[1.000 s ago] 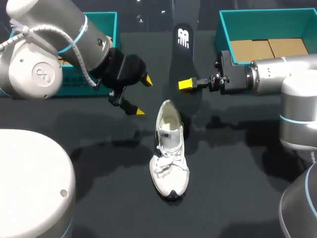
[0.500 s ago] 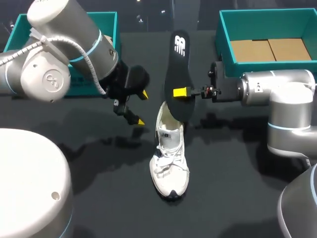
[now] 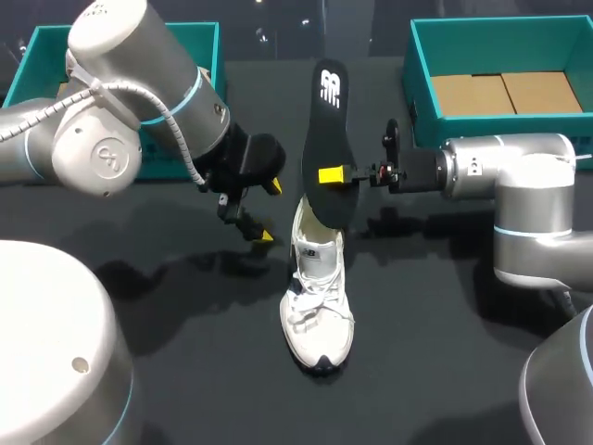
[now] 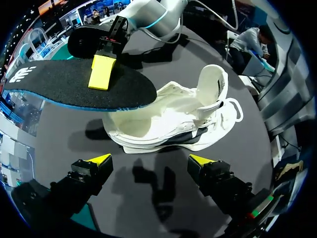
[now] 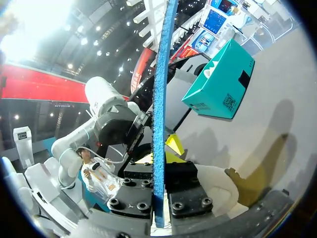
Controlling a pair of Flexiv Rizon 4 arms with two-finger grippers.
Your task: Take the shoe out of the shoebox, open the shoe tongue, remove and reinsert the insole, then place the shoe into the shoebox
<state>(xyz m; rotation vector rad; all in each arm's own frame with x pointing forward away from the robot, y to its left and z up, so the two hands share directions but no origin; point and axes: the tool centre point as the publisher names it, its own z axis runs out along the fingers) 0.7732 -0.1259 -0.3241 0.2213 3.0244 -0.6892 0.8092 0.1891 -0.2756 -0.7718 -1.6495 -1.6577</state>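
Observation:
A white shoe (image 3: pixel 317 298) lies on the dark table, toe toward me, tongue pulled back. My right gripper (image 3: pixel 334 174) is shut on a black insole (image 3: pixel 324 120), holding it broad face up with its lower end at the shoe's heel opening. In the right wrist view the insole (image 5: pixel 159 89) runs as a thin blue strip between the right gripper's (image 5: pixel 159 171) fingers, the shoe (image 5: pixel 218 183) just beyond. My left gripper (image 3: pixel 267 211) stands open, left of the heel. From the left wrist the shoe (image 4: pixel 173 124) lies ahead of the open left gripper (image 4: pixel 149 161), with the insole (image 4: pixel 74 84) above it.
A teal shoebox (image 3: pixel 417 56) with cardboard inside stands at the back right. A second teal box (image 3: pixel 190 39) sits at the back left, partly hidden by my left arm; it also shows in the right wrist view as a teal box (image 5: pixel 220 82).
My right gripper has carried the insole leftward and down, so its lower end now meets the shoe's heel. My left gripper has moved down.

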